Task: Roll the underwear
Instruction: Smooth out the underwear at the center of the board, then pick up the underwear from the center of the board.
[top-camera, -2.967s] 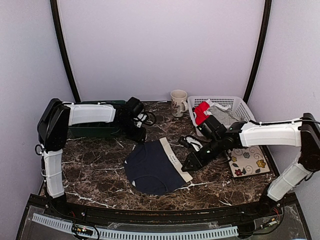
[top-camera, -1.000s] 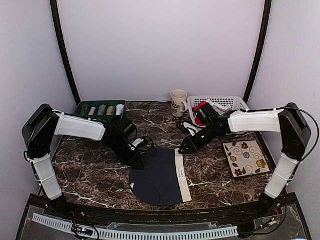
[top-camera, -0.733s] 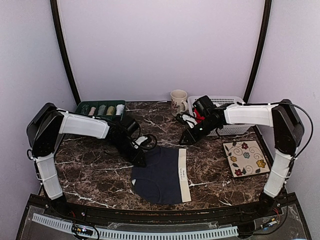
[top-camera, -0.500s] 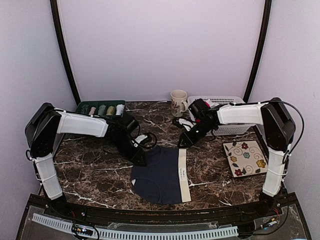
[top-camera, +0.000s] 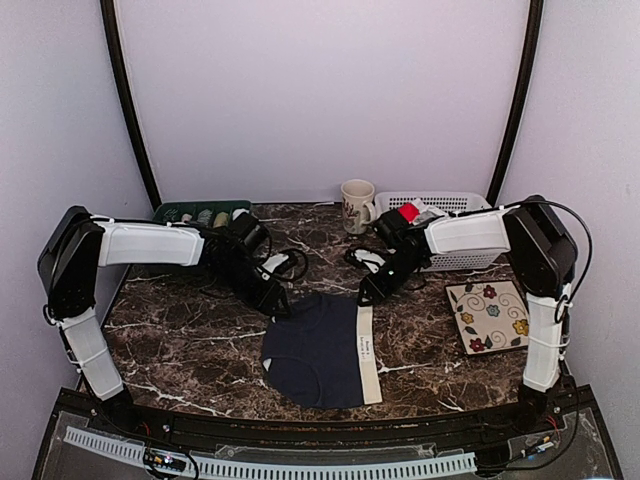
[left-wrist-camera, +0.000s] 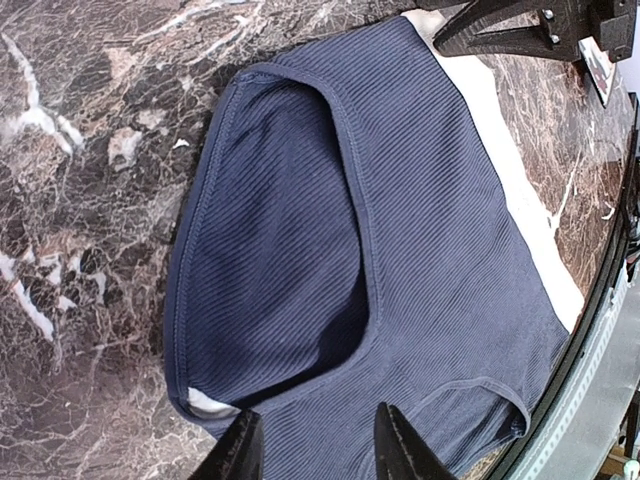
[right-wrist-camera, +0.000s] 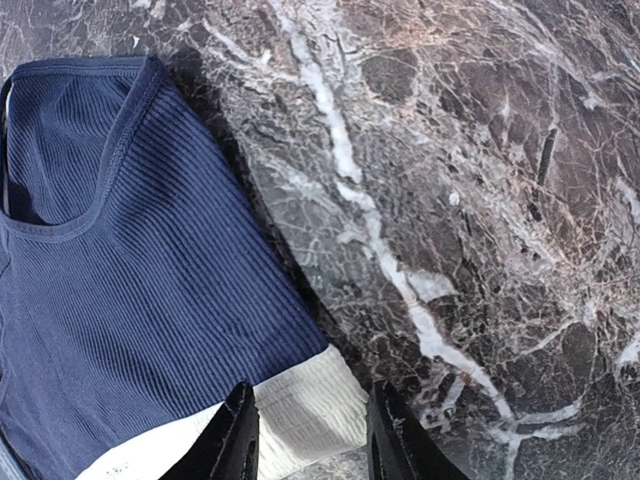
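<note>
The dark navy underwear (top-camera: 312, 350) lies flat on the marble table, its white waistband (top-camera: 367, 348) along its right side. My left gripper (top-camera: 281, 306) is open at its far left corner; in the left wrist view (left-wrist-camera: 318, 455) the jaws stand apart just above the navy cloth (left-wrist-camera: 420, 260). My right gripper (top-camera: 365, 295) is open at the far right corner, over the waistband end (right-wrist-camera: 305, 405) in the right wrist view (right-wrist-camera: 312, 440). The red underwear (top-camera: 408, 212) lies in the basket. I cannot make out the grey one.
A white basket (top-camera: 462, 203) stands at the back right with a mug (top-camera: 355, 205) to its left. A green tray (top-camera: 190, 213) of rolled items is at the back left. A flowered mat (top-camera: 492, 315) lies at the right.
The navy underwear was turned and drawn nearer, and now lies straight with the waistband on the right. In the last half second the left gripper backed slightly toward the far side and the right one moved slightly nearer; the cloth has stayed still.
</note>
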